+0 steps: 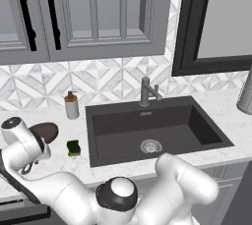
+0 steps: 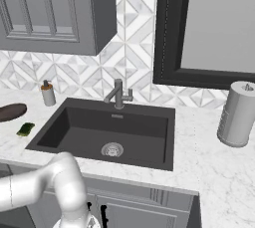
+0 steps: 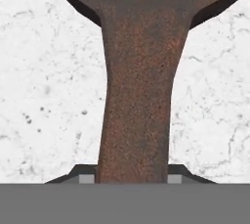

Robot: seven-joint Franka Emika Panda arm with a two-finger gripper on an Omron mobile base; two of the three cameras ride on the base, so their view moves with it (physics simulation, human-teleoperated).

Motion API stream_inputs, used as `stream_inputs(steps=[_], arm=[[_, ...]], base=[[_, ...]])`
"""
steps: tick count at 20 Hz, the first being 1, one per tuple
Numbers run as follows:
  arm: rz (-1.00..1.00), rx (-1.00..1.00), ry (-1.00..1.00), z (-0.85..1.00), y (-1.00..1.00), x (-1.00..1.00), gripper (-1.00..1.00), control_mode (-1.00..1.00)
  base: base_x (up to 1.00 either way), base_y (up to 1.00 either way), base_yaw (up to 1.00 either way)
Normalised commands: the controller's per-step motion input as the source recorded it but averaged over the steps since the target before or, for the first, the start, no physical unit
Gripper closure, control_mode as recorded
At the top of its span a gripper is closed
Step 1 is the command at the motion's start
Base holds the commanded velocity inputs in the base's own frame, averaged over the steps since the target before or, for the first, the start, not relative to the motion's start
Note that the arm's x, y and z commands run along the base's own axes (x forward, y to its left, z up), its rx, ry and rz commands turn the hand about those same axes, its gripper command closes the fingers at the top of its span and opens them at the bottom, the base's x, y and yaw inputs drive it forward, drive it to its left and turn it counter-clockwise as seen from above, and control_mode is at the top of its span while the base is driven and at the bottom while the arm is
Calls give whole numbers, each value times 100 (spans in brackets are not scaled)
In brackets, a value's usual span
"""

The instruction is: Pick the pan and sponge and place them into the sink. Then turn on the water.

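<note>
1. Though the sink sits bare with its faucet dry, it lies well off to the side of the jaws, across the marble worktop; a long carry, and the pan could clip the basin rim if brought in low or tilted.
2. The pan rests on the worktop, bowl ahead of the jaws, its handle running straight back between them. Hand view shows the two finger tips hugging either side of the handle, at or very near contact. Judged: jaws closing on the handle, grip not proven firm.
3. Risk: hold is far out on a slim handle, so the heavy bowl may droop or swing the pan round in the jaws on lift. A slip would drop it back on the worktop.
4. The sponge lies on the worktop just beside the pan, between jaws and sink; a low sweep could knock it.
</note>
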Motion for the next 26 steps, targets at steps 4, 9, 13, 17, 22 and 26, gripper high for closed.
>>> stream_inputs(steps=[4, 9, 13, 17, 22, 26], arm=[[0, 16, -47, 79, -8, -56, 100, -100], [0, 21, -39, 98, -16, -45, 100, -100], [0, 22, -20, 100, -19, -37, 100, -100], [-7, 12, 0, 99, -41, -55, 100, -100], [-36, 5, 10, 74, -60, -58, 100, -100], [-45, 0, 26, 45, -74, -41, 100, -100]], base=[[0, 0, 0], [0, 0, 0], [0, 0, 0], [0, 0, 0], [0, 0, 0], [0, 0, 0]])
